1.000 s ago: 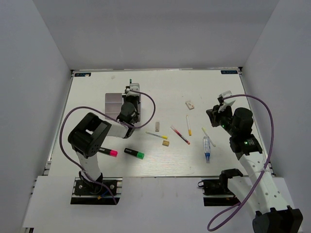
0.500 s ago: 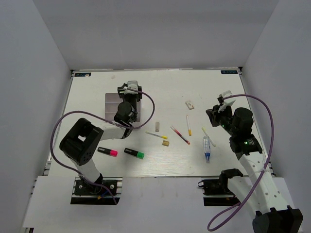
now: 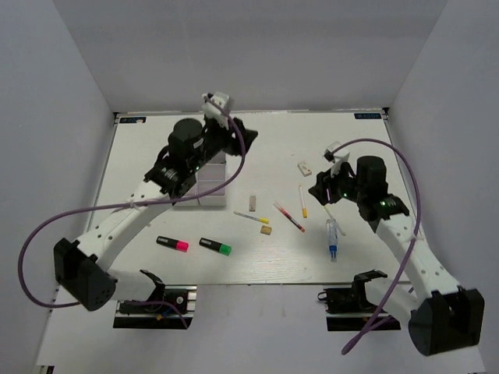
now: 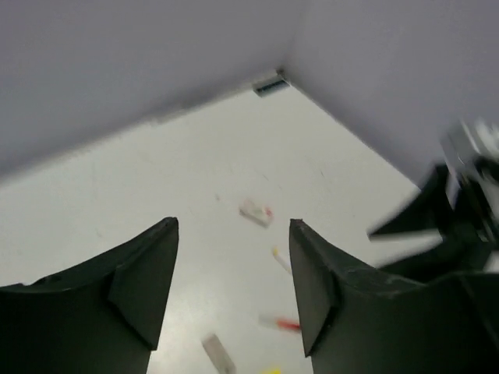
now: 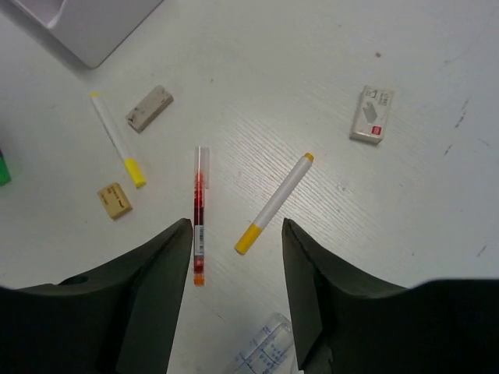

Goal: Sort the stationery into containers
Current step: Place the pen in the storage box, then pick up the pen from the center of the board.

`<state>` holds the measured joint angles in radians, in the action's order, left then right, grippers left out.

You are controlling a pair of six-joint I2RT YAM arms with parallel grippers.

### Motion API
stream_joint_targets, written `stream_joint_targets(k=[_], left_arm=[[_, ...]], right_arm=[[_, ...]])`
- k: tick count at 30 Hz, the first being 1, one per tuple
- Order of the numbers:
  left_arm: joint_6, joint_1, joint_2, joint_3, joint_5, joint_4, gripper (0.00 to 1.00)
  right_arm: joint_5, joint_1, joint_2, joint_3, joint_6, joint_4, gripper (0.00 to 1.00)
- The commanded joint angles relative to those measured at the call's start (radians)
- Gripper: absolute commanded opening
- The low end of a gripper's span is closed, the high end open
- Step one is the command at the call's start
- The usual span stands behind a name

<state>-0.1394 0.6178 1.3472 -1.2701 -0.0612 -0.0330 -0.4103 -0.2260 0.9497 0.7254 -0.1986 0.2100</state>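
Left tool (image 4: pixel 234 230) and right tool (image 5: pixel 234 234) part-open, empty. Right hangs by white pen, red pen (image 5: pixel 199 210) farther left; could pinch 2 together.

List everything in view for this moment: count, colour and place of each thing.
box: one, white, left of table centre, partly under the left arm
highlighters: two, black, one pink-capped, one green-capped, near edge on the left
pens: four, thin, one red, three mainly white, table centre towards the right
erasers: two beige, between box and red pen; one white with red mark, farther back
tube: one, clear with blue tip, right of the pens
table: one, white
left arm: over the box; left fingers open, empty
right arm: above the pens; right fingers open, empty
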Motion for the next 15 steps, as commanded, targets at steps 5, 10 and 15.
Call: stream_joint_targets(k=[5, 10, 15], left_arm=[[-0.178, 0.0, -0.284, 0.44, -0.014, 0.269, 0.88], [-0.276, 0.0, -0.381, 0.514, 0.02, 0.28, 0.93], [-0.419, 0.0, -0.404, 0.523, 0.073, 0.332, 0.93]], right_arm=[[0.123, -0.078, 0.309, 0.212, -0.045, 0.08, 0.58], [0.134, -0.125, 0.407, 0.249, -0.056, 0.074, 0.58], [0.125, -0.217, 0.581, 0.367, -0.202, 0.198, 0.52]])
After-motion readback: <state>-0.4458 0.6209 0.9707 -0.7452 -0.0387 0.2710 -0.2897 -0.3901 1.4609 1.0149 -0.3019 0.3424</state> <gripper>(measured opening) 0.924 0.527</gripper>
